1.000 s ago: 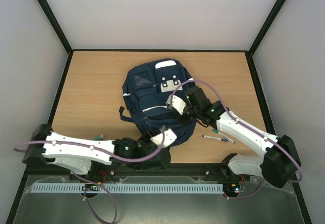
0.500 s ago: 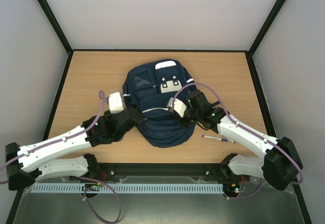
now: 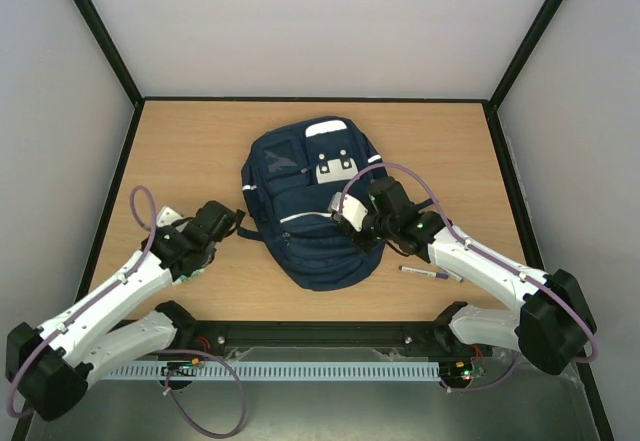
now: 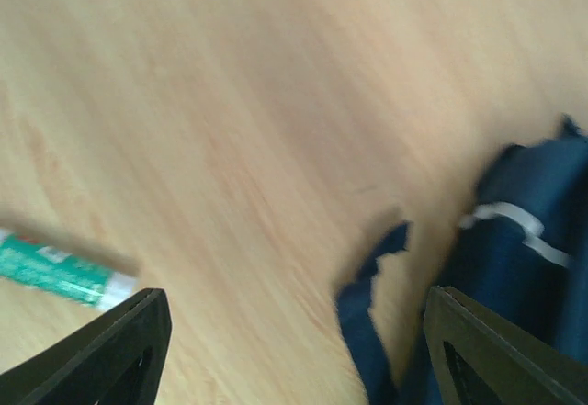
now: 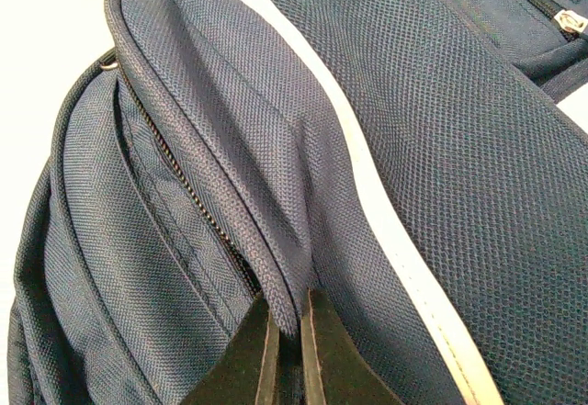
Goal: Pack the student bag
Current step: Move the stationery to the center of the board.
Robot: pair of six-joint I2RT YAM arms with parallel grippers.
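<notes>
white arm shells sit low at the near edge, both reaching out over pale wood-grain table (image 3: 200,151). left arm stretches long and flat, elbow down, wrist angled toward the bag's left side. left gripper (image 4: 296,297) has its two dark fingers (image 4: 124,345) spread wide apart, nothing gripped between them, just wood and a strap under the gap. just beside the left finger lies a green-and-white tube (image 4: 57,276), round-bodied with a white end; there's print on it, but it's too blurred to read. a loose dark-blue strap (image 4: 360,311) curls on the wood between the fingers, frayed-looking at its tip, running off toward the bag.

over on the right, a thin pen (image 3: 430,273) lies on the table just beside the right forearm. right arm is bent up and over, wrist tipped down onto the bag. right gripper (image 5: 287,331) has its fingers pressed together, pinching a raised fold of navy fabric right alongside a zip line.

student bag (image 3: 310,251) lies flat on its back mid-table, between the two arms, top end pointing away. coarse woven mesh up close, a smooth white reflective stripe (image 5: 386,230) running diagonally, metal zip teeth tucked under a seam. farther up, a grey-white buckle patch (image 3: 335,168), any marking on it too small to make out.
</notes>
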